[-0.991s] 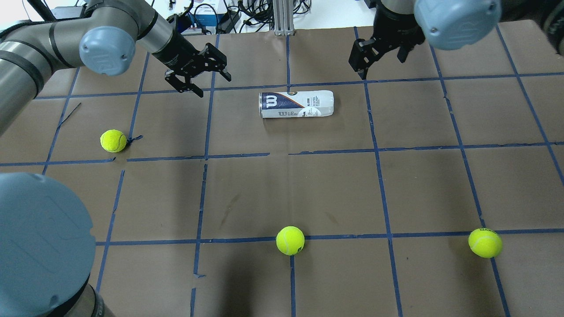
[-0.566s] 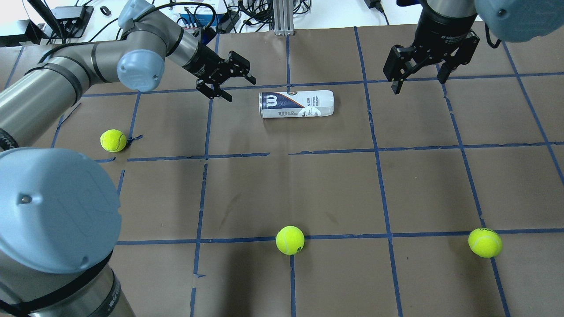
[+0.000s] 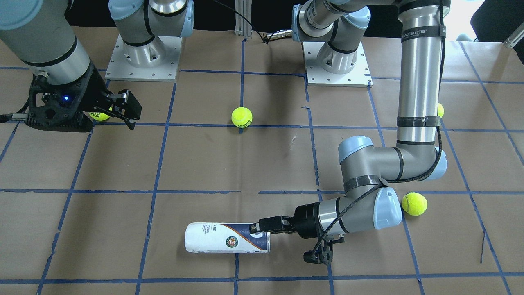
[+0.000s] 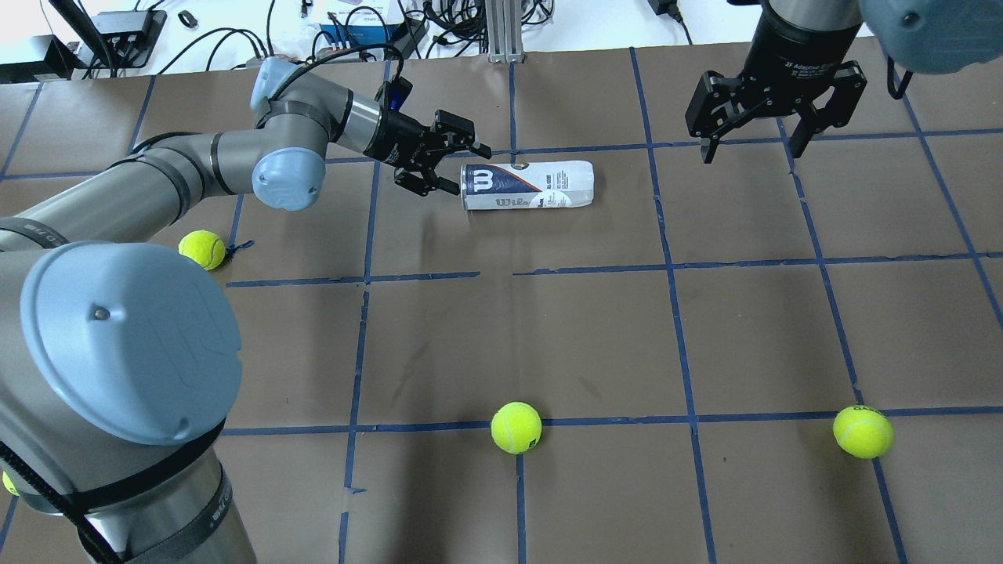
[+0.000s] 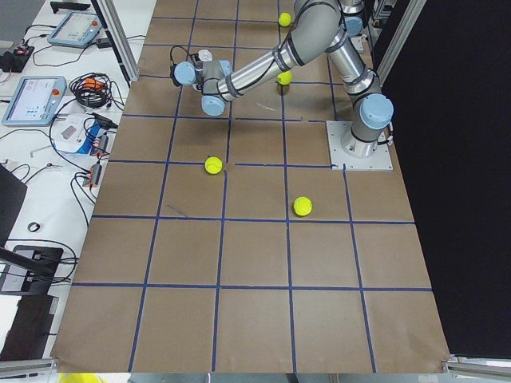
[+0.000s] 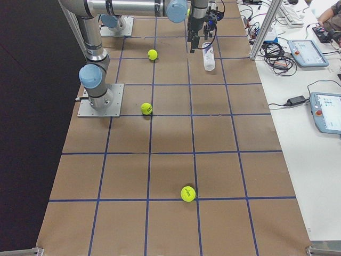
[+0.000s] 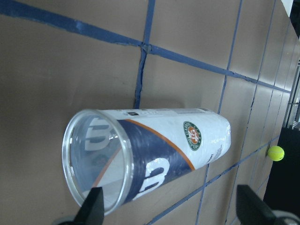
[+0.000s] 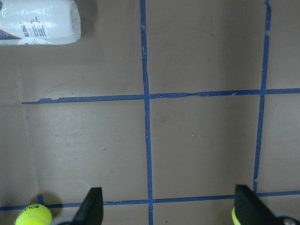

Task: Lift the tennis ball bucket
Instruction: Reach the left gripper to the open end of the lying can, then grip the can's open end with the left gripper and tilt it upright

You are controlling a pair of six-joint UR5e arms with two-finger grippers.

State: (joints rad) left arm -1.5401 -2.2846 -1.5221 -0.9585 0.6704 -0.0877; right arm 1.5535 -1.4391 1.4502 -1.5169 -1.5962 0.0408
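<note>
Fingers of the left gripper (image 4: 465, 168) are spread wide and hold nothing. They point sideways along the table, one on each side of the rimmed end of the tennis ball bucket (image 4: 533, 186). The left wrist view shows both fingertips at the bottom of the frame, with the bucket (image 7: 164, 150) ahead and its clear round end closest to the left tip. Whether either finger touches the rim cannot be told. In the front-facing view one finger (image 3: 266, 225) overlaps the bucket's navy end.

The right gripper (image 4: 751, 153) hangs above the table, well apart from the bucket. Its fingers are also wide apart and it holds nothing. Its wrist camera catches only the bucket's white end (image 8: 42, 21) in a corner.

The bucket lies on its side on the table (image 4: 595, 337). Its long axis runs across the table, roughly parallel to the far edge. The silvery rimmed end points toward the robot's left arm and the white end toward the right arm.

The bucket sits in the second row of taped squares from the far edge, just beside a blue tape line (image 4: 588, 147). Past the next row is the table's far edge, with cables (image 4: 376, 23) beyond it. Bare brown paper lies along the bucket's near side. The four tennis balls (image 4: 201, 249) (image 4: 515, 428) (image 4: 862, 432) rest well away from it.
</note>
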